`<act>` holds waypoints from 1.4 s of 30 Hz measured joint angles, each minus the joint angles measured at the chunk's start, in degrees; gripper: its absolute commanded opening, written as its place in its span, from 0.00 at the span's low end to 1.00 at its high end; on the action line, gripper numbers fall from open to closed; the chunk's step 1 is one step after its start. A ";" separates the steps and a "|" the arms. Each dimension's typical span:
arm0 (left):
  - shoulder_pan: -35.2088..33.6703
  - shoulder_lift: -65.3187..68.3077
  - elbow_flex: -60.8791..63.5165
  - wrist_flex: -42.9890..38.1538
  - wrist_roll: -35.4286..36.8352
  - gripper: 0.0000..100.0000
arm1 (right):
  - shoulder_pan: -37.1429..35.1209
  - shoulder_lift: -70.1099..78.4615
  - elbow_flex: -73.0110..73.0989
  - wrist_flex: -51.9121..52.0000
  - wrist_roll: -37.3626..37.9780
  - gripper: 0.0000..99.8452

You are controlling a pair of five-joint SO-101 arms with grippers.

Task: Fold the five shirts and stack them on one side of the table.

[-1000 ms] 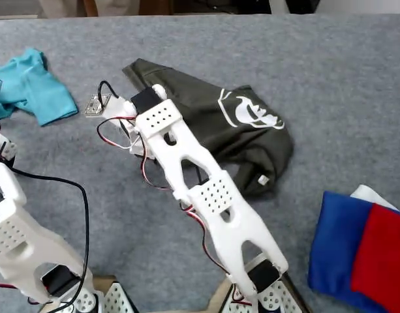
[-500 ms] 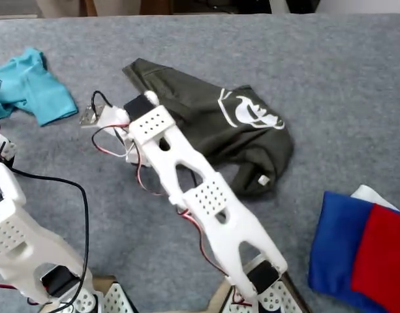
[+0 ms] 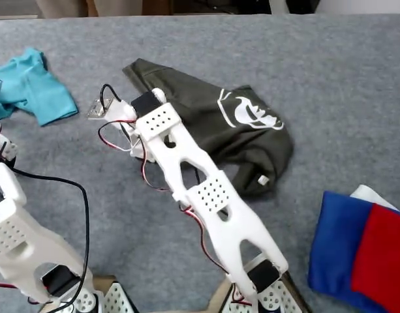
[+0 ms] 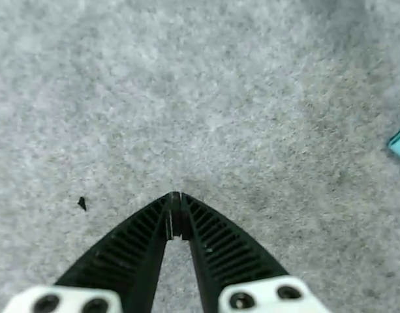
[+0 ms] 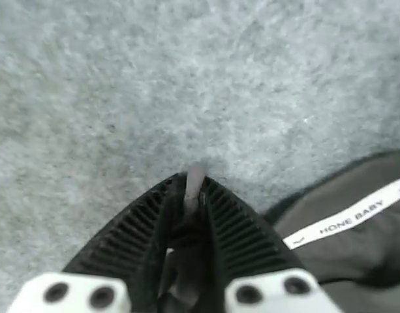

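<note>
Right gripper [image 5: 192, 186] pinched on cloth at shirt edge

Jaws together, with a thin strip of the dark shirt [image 3: 213, 124] caught between the tips. Shirt lies crumpled mid-table [image 3: 317, 78], print upward; its left edge runs under the right arm. Left gripper [image 4: 175, 199]: jaws together, nothing between them, over bare grey felt. Teal shirt [image 3: 36, 88] rumpled at far left. Blue shirt [image 3: 333, 241] and red shirt [image 3: 382, 261] folded and stacked at the right edge.

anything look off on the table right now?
Nothing damaged or spilled. The dark shirt lies crumpled mid-table with its label turned out, and a bit of its cloth looks pinched in the right claw. The teal shirt sits bunched at the left edge, far from the folded stack on the right.
</note>
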 measured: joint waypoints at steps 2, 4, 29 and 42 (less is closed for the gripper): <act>0.18 0.00 0.00 0.00 -0.09 0.02 | 0.35 0.00 -2.29 0.35 0.00 0.00; 0.18 0.00 0.00 0.00 -0.09 0.02 | 0.88 0.00 -5.80 0.97 0.00 0.00; 2.73 0.00 3.78 0.00 -0.09 0.02 | 1.93 -61.36 -6.86 -20.04 -0.09 0.00; 13.80 0.00 4.40 8.26 -0.09 0.02 | 8.79 -76.84 16.18 -48.44 5.45 0.00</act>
